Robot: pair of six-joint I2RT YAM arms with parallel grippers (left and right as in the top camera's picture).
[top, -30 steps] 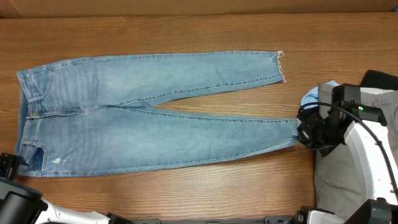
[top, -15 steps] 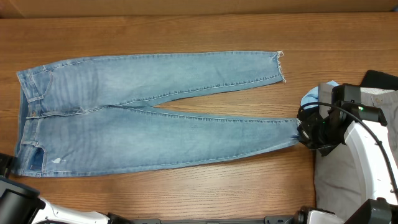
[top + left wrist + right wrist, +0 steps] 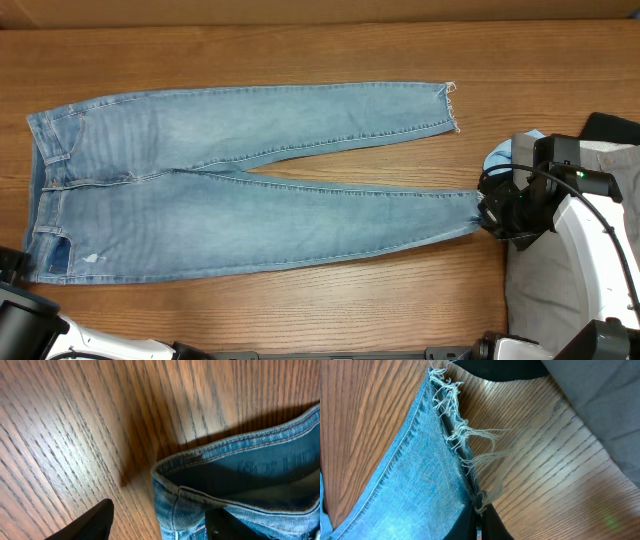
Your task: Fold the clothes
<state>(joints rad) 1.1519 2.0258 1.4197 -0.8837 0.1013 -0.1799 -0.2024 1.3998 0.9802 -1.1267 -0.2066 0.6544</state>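
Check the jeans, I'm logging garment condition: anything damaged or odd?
The jeans lie flat, legs splayed apart. Both leg hems are frayed with loose threads, and a small pale worn spot sits near the waistband corner. Nothing else stands out.

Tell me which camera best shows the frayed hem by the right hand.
Right wrist: the frayed hem fills the frame, loose threads clear. Overhead shows it only small, partly under the right hand. Left wrist shows just the waistband.
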